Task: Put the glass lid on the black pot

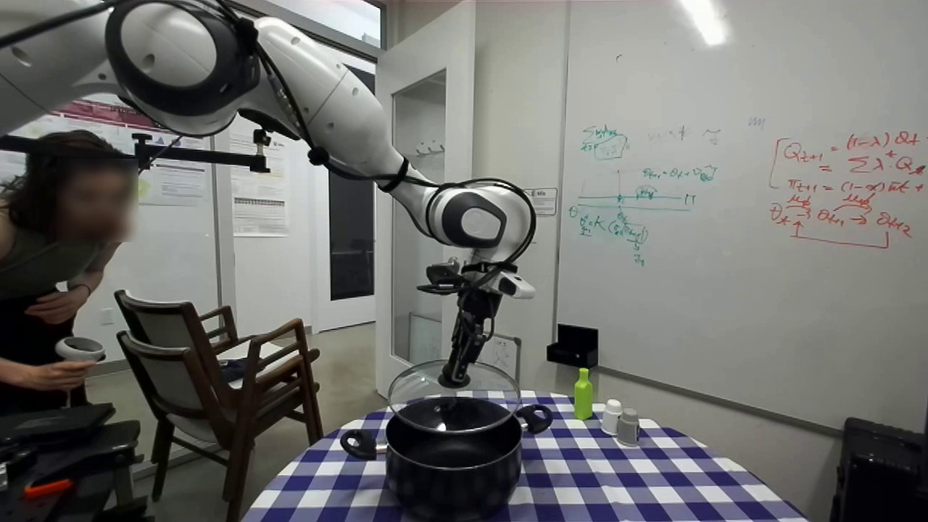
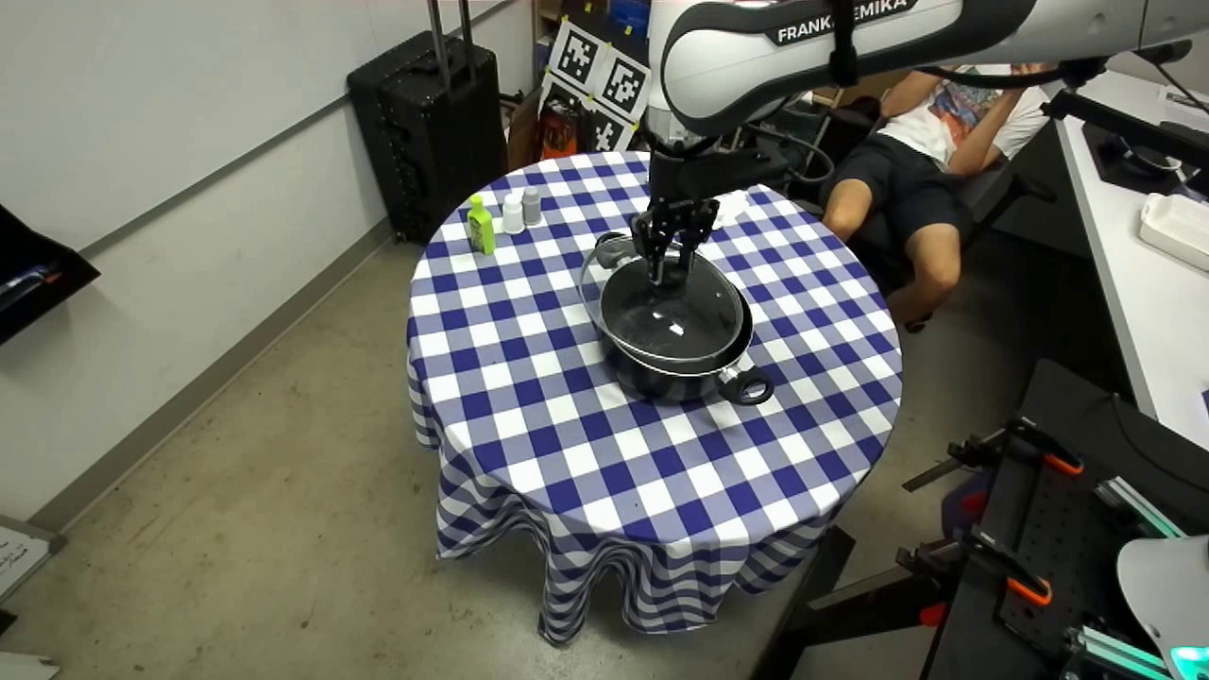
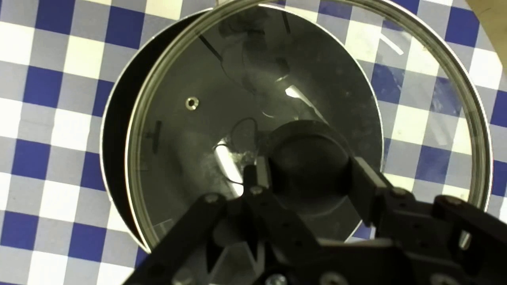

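Note:
The black pot [image 1: 453, 484] stands on the checked table; it also shows in an exterior view [image 2: 661, 382] and, in the wrist view [image 3: 117, 134], past the lid's left edge. The glass lid [image 1: 413, 384] is over the pot but off-centre. In the wrist view the lid [image 3: 427, 99] overhangs the pot's right side; in an exterior view the lid [image 2: 675, 335] looks tilted. Whether its rim touches the pot, I cannot tell. My gripper [image 1: 454, 377] is shut on the lid's black knob [image 3: 311, 158]; the gripper also shows in an exterior view [image 2: 669, 269].
A green bottle [image 1: 583, 395], a white shaker [image 1: 611, 417] and a grey shaker [image 1: 628, 428] stand on the checked tablecloth [image 2: 567, 416]. The pot's side handles [image 1: 360, 444] stick out on both sides. A person with a controller [image 1: 80, 349] stands by the chairs.

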You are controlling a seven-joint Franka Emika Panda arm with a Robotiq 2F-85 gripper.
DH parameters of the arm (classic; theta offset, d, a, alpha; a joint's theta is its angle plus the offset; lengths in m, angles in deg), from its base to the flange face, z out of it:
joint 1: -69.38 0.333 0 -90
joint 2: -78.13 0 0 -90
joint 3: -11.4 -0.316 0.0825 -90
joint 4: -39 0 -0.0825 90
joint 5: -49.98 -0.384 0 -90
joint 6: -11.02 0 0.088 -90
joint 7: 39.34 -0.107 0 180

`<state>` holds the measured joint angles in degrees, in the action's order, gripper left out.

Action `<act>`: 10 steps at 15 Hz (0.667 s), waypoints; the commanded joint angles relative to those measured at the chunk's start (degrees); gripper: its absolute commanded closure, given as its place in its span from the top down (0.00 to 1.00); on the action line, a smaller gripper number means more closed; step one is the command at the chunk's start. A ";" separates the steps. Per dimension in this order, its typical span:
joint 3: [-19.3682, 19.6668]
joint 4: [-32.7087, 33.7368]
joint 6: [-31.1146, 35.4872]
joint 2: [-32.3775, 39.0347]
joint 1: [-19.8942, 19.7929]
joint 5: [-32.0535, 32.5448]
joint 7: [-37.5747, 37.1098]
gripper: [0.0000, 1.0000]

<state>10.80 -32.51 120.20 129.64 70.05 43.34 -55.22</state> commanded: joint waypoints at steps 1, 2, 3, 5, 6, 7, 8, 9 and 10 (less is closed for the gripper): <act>-0.32 3.01 -3.24 1.75 0.64 -1.68 -0.97 0.25; -0.12 2.94 -3.37 2.01 0.83 -1.54 -1.15 0.25; 0.29 2.91 -3.52 2.14 0.99 -1.14 -1.52 0.25; 0.85 2.82 -3.51 2.36 0.84 -0.86 -2.12 0.25; 1.19 2.70 -3.44 2.33 0.74 -0.73 -2.50 0.25; 1.54 2.65 -3.41 2.36 0.63 -0.62 -2.74 0.25; 1.97 2.45 -3.38 2.23 0.55 -0.48 -2.96 0.25; 2.25 2.42 -3.33 2.27 0.40 -0.49 -3.04 0.25; 2.58 2.22 -3.30 2.19 0.35 -0.40 -3.17 0.25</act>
<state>12.37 -32.26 119.64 131.86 70.35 42.83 -56.82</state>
